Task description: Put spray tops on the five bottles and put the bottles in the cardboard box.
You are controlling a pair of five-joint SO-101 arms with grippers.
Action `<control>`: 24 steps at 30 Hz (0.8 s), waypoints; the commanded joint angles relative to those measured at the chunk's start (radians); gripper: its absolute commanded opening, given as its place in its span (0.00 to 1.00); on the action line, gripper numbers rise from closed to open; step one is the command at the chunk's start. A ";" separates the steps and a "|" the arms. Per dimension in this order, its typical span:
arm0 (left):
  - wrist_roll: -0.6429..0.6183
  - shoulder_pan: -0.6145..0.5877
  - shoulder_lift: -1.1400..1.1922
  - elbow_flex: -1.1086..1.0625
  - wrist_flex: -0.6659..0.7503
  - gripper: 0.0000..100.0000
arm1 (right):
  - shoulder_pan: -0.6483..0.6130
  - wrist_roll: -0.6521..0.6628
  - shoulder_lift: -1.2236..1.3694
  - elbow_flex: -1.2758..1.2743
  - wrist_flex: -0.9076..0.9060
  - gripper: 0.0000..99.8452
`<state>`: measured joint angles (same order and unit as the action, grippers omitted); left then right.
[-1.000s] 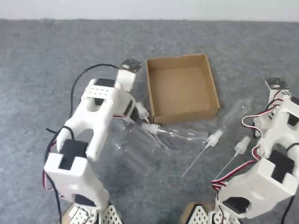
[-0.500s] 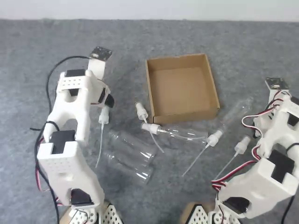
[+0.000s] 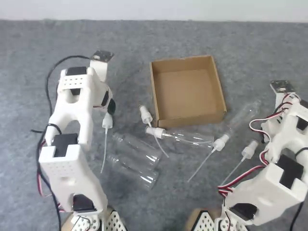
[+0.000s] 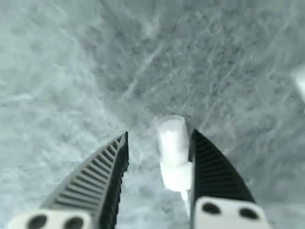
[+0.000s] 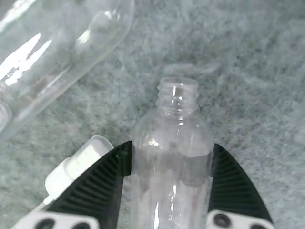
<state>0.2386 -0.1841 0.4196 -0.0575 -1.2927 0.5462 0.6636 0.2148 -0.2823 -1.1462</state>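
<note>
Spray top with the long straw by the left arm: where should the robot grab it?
Grip the spray top by its chunky white head, not the thin tube. It seems to lie flat on the carpet, so come down from above, one finger each side of the head. The left gripper hangs open around it.

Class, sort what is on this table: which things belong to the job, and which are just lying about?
Job: cardboard box; loose bottles; spray tops; spray top at left gripper; bottle in right gripper.
Lying about: grey carpet; arm cable.
</note>
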 commanded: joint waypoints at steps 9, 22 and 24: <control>-0.055 0.040 -0.035 -0.110 0.150 0.07 | 0.010 0.066 -0.002 0.044 0.010 0.20; -0.109 0.106 -0.431 -0.071 -0.049 0.01 | 0.010 0.097 -0.012 0.051 0.007 0.32; -0.126 0.110 -0.534 -0.077 -0.095 0.01 | 0.010 0.100 -0.013 0.052 0.007 0.32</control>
<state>0.1373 -0.0844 0.0806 -0.1711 -1.3249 0.5493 0.7480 0.2225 -0.2839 -1.1462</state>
